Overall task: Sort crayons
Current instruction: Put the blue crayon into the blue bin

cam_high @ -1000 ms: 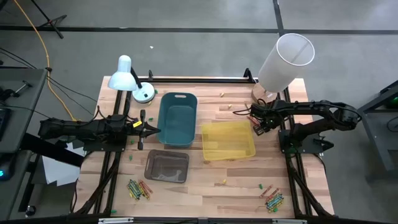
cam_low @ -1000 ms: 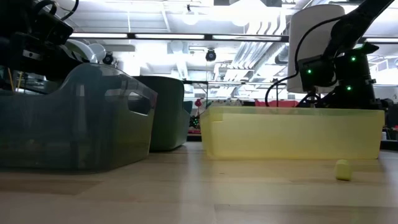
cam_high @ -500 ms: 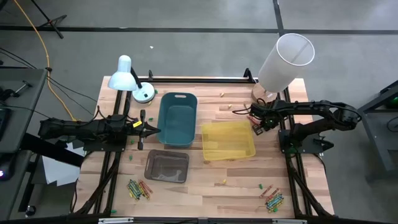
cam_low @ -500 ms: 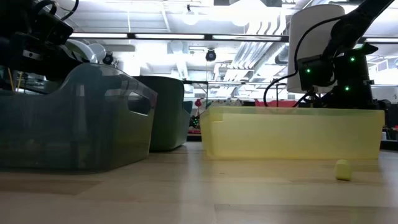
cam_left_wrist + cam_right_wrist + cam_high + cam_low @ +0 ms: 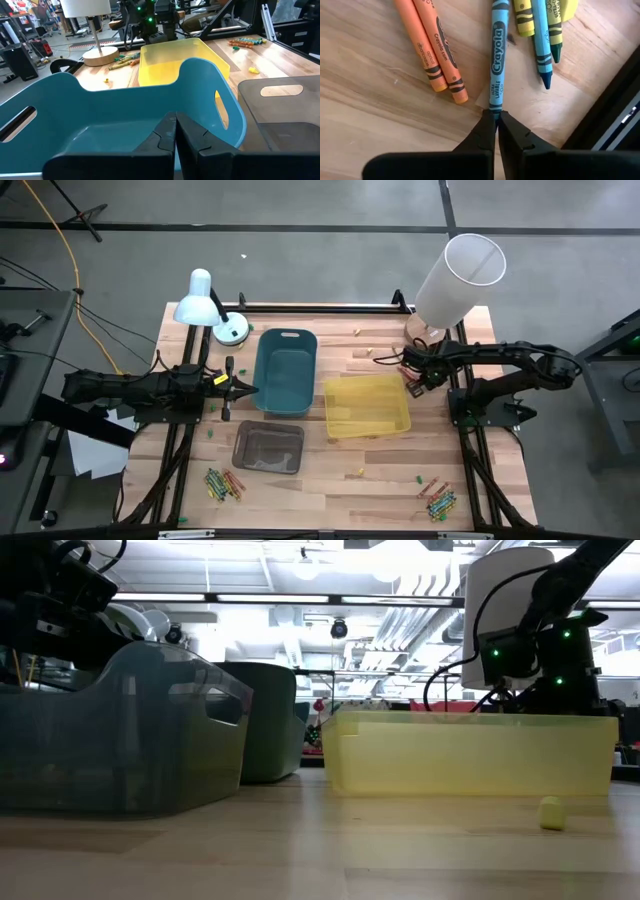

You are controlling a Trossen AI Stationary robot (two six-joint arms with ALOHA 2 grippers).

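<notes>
Several crayons lie flat on the wood beside a lamp base at the table's right. In the right wrist view they are two orange crayons (image 5: 432, 45), a light blue crayon (image 5: 496, 55), a darker blue one (image 5: 542, 45) and yellow ones (image 5: 524, 17). My right gripper (image 5: 496, 125) (image 5: 414, 380) points down over them, shut on the light blue crayon. My left gripper (image 5: 175, 135) (image 5: 238, 388) waits shut at the teal bin's (image 5: 285, 370) left rim. My right gripper pinches the light blue crayon's end (image 5: 494, 109) between its two fingertips. The fingers come from above, pointing down. The crayon lies flat on the wood and stretches away from the fingers.
A yellow bin (image 5: 366, 405) stands just left of my right gripper, a grey bin (image 5: 268, 447) nearer the front. More crayon piles lie at the front left (image 5: 222, 483) and front right (image 5: 437, 498). A white desk lamp (image 5: 210, 305) and a tall white lampshade (image 5: 458, 280) stand at the back.
</notes>
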